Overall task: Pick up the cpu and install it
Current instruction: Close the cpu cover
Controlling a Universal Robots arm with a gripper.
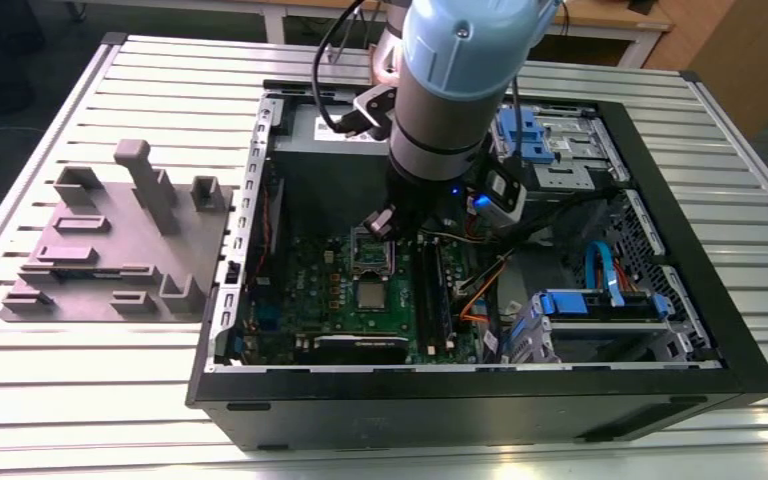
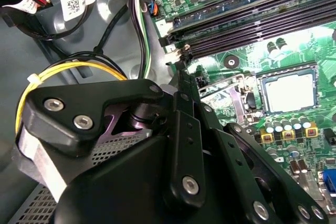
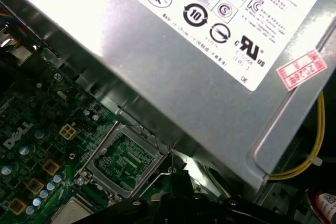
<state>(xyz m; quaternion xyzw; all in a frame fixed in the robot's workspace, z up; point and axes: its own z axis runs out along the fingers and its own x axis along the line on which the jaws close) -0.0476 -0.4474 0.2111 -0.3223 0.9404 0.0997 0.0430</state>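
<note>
The gripper hung over the cpu in its socket; it held nothing. A crooked push might bend pins.

One of nearly everything here.
One open black computer case, one grey stepped plastic block, one silvery square cpu, two blue drive brackets.
</note>
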